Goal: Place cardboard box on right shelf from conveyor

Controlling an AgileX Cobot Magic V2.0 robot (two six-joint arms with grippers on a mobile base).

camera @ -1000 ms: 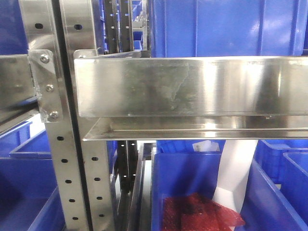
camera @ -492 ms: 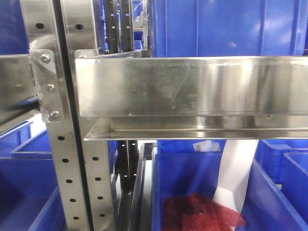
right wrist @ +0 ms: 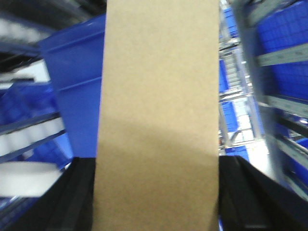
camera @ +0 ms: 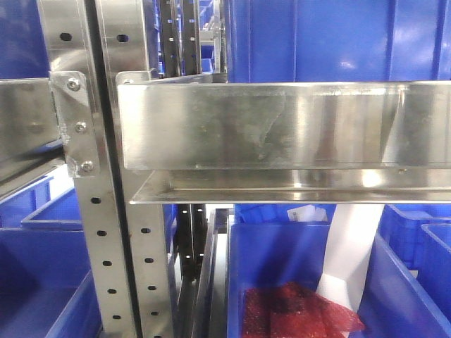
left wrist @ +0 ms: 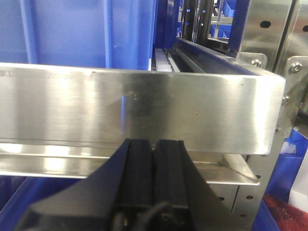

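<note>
The cardboard box (right wrist: 159, 110) is a plain tan slab filling the middle of the right wrist view. My right gripper (right wrist: 156, 161) is shut on it, with a black finger (right wrist: 79, 192) against each side. In the front view the right shelf (camera: 282, 127) shows its broad, scuffed steel lip straight ahead, and neither the box nor either arm appears there. My left gripper (left wrist: 154, 142) is shut on nothing, its pads pressed together just before the lip of a steel shelf (left wrist: 134, 110). The conveyor is out of view.
Perforated steel uprights (camera: 91, 211) stand left of the right shelf. A large blue bin (camera: 331, 42) sits on that shelf. Below it another blue bin (camera: 282, 267) holds red mesh (camera: 296, 310) and a white sheet (camera: 349, 246). More blue bins surround the box in the right wrist view.
In the front view the shelf and uprights have slid slightly right and up in the picture. Nothing else differs.
</note>
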